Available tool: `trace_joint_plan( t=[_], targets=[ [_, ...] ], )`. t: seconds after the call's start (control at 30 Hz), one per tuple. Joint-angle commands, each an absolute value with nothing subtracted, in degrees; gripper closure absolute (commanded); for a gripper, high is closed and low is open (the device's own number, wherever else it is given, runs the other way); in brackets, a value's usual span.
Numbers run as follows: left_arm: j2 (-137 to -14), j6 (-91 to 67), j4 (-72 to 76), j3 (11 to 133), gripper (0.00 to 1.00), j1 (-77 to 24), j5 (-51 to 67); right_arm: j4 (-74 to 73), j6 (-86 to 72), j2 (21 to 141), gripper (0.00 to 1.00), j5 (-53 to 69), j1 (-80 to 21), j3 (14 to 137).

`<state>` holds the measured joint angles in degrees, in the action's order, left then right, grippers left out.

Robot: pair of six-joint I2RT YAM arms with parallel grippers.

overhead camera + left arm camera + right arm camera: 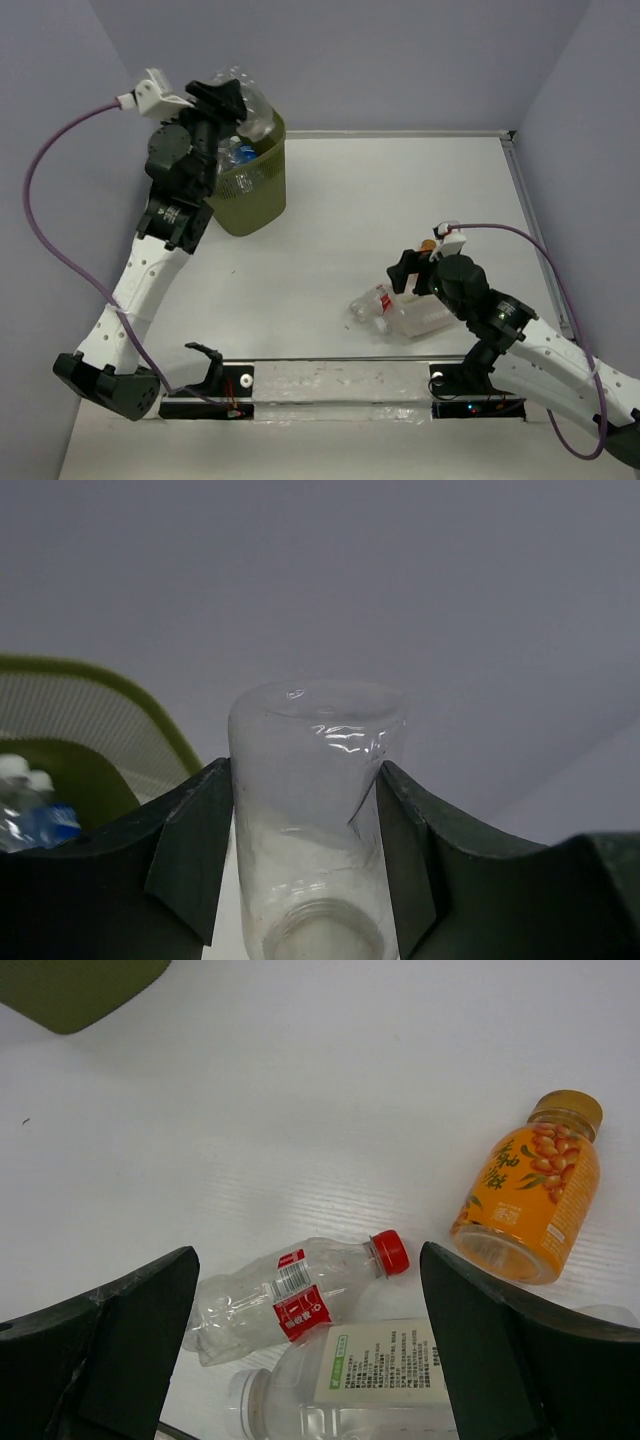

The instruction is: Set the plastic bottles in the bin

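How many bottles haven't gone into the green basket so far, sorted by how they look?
Orange bottle: 1
Clear bottle with red cap: 1
Large clear bottle with white label: 1
Plain clear bottle held in the left fingers: 1
Total: 4

Bin [255,190]: olive-green mesh, rounded-square, tapered, standing upright at the far left of the tabletop [400,200]. It holds blue-labelled bottles [240,153] with pale caps.
Clear bottle [315,740]: no label visible, wall dented, pinched in my left hand [308,820] above the bin's rim.
Red-capped bottle [290,1295]: clear, crumpled, red label, lying on its side on the tabletop.
Large clear bottle [370,1375]: white label, on its side, just beside the red-capped one.
Orange bottle [530,1200]: small, gold cap, lying on its side near both.
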<state>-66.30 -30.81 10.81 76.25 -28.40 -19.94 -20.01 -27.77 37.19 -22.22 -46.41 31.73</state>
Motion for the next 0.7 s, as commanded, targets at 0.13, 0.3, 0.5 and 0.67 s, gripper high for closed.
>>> trace_joint_plan(
  t=[0.13,0.3,0.5,0.67],
  targets=[
    [-78.8,-19.7,4.5,92.8,0.55,-12.6,-24.0,-18.7,-24.5,38.8,0.04,-23.3,-46.3,35.9],
    [-85.4,-18.5,4.0,94.7,0.14,-8.5,-23.2,-21.7,-26.7,42.2,0.02,-30.7,-46.3,37.7],
    [-83.2,-20.3,5.0,93.2,0.01,-10.4,-12.8,-27.9,-32.6,45.3,0.01,-40.9,-46.3,39.4],
    [-72.7,-18.4,2.2,86.9,0.01,-22.2,-5.9,-31.5,-33.0,45.6,0.03,-48.6,-45.3,43.8]
  ],
)
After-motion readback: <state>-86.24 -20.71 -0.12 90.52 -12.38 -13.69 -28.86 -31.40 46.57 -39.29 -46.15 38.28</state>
